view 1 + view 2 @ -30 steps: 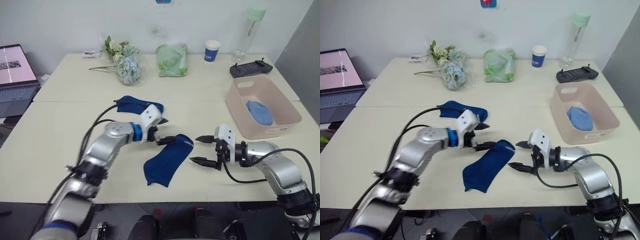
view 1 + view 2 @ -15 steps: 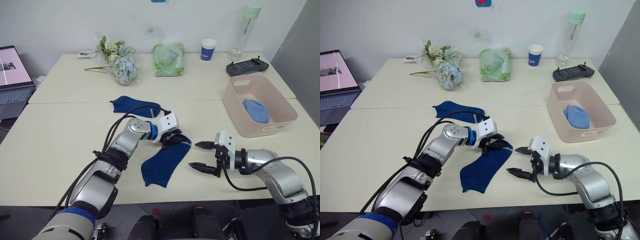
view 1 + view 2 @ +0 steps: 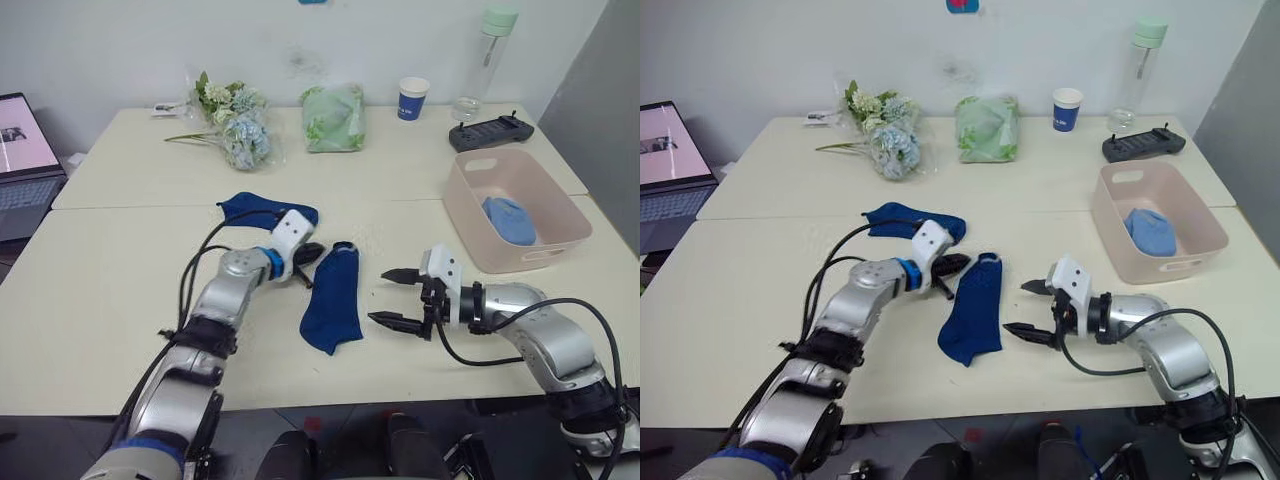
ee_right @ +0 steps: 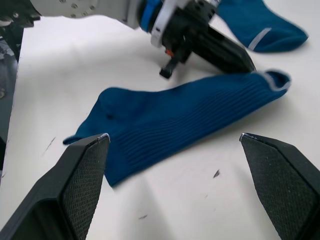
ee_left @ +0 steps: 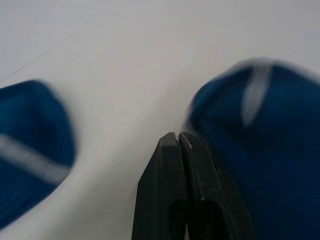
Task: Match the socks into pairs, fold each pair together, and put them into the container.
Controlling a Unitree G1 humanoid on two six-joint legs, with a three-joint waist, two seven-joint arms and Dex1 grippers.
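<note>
Cream table [image 3: 100, 300] meets white wall [image 3: 110, 50].

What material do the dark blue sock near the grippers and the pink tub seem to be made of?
The dark blue sock looks like ribbed knit fabric, matte: fine parallel ribs run along it and it lies limp on the table, with a pale band at the cuff. The pink tub looks like moulded plastic with a smooth, slightly satin finish: thin even walls, rounded corners, a cut handle slot.
</note>
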